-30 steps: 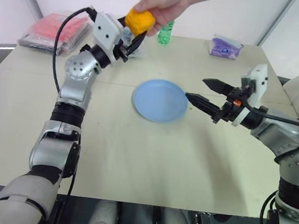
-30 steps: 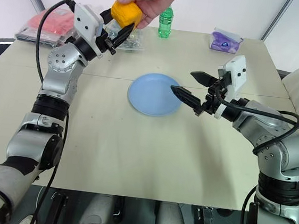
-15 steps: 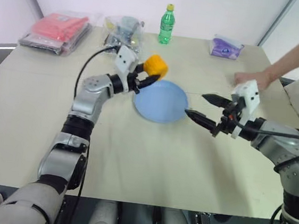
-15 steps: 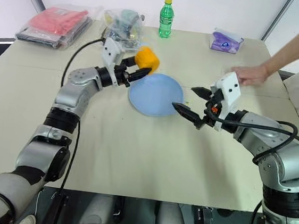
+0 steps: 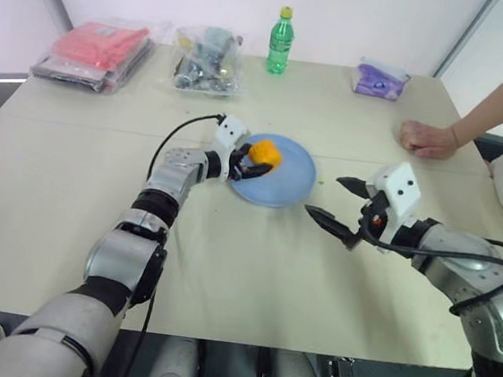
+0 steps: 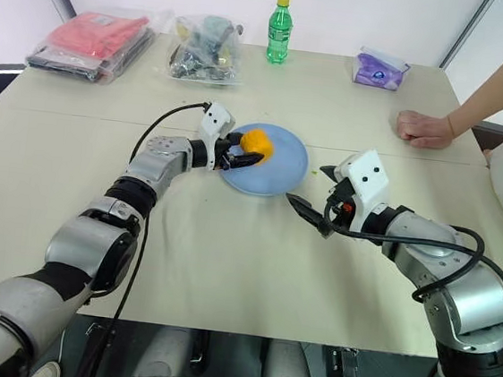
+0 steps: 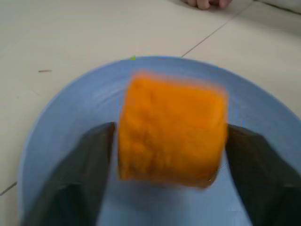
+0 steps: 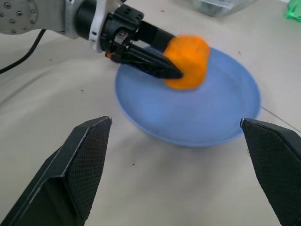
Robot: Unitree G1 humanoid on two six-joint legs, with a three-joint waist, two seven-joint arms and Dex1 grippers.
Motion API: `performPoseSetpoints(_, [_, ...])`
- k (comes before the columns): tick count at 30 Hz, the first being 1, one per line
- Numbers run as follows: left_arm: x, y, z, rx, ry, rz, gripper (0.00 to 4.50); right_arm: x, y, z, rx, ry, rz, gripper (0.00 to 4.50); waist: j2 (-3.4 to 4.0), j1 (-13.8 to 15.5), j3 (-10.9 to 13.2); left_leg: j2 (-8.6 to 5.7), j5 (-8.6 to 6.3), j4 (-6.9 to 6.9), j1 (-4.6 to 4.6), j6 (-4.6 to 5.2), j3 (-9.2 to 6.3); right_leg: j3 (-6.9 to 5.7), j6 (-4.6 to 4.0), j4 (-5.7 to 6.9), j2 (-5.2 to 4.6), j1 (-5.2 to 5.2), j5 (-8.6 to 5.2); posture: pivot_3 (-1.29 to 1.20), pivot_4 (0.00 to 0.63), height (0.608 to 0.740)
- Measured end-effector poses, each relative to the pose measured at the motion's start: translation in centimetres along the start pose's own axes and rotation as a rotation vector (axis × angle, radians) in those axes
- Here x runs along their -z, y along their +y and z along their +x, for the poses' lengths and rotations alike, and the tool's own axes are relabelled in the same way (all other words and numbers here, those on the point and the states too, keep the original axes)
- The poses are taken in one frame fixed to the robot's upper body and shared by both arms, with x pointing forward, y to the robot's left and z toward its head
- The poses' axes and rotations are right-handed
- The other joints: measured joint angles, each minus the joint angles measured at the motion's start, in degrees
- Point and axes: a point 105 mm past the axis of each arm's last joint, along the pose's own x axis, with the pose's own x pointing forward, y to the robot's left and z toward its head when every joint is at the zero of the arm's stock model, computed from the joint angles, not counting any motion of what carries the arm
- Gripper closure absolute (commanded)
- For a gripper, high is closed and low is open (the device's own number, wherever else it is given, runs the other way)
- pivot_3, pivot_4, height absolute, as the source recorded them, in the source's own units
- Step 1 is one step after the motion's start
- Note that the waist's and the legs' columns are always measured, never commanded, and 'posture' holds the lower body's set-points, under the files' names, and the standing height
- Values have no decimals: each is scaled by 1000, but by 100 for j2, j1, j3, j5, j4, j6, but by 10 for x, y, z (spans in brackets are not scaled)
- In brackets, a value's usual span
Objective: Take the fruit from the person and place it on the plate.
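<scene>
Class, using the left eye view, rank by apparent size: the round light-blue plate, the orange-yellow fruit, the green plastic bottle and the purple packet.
1. Round light-blue plate
2. Green plastic bottle and purple packet: look alike, unranked
3. Orange-yellow fruit, though it sits nearer the camera

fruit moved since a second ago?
Yes. The fruit came down from beside the green bottle onto the blue plate, between the left claw's fingers.

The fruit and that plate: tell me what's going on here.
The left gripper has the orange fruit between its fingers over the blue plate, the fruit low against the plate. The right gripper hovers open beside the plate, holding nothing. A person's hand rests on the table, away from the plate.
</scene>
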Motion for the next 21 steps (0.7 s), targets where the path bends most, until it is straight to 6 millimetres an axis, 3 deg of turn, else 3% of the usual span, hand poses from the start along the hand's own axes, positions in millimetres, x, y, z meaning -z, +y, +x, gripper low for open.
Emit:
performPoseSetpoints(8, [-22, 4, -8, 16, -91, -7, 19, 0, 1, 1, 7, -4, 2, 0, 0, -42, 0, 3, 0, -1, 1, 0, -2, 1, 0, 1, 3, -3, 0, 0, 150, 731])
performPoseSetpoints(14, [-62, 12, -76, -45, -212, 81, 19, -6, -4, 3, -18, -13, -20, 0, 3, -167, -1, 9, 0, -7, 6, 0, -5, 5, -1, 6, 5, -3, 0, 0, 150, 731])
performPoseSetpoints(21, [-48, -5, -144, -199, -154, 61, 19, -6, -13, 16, -60, -16, -38, 0, 3, -126, -1, 7, 0, -1, 6, -1, -5, 3, -1, 11, -4, 1, 0, 0, 150, 731])
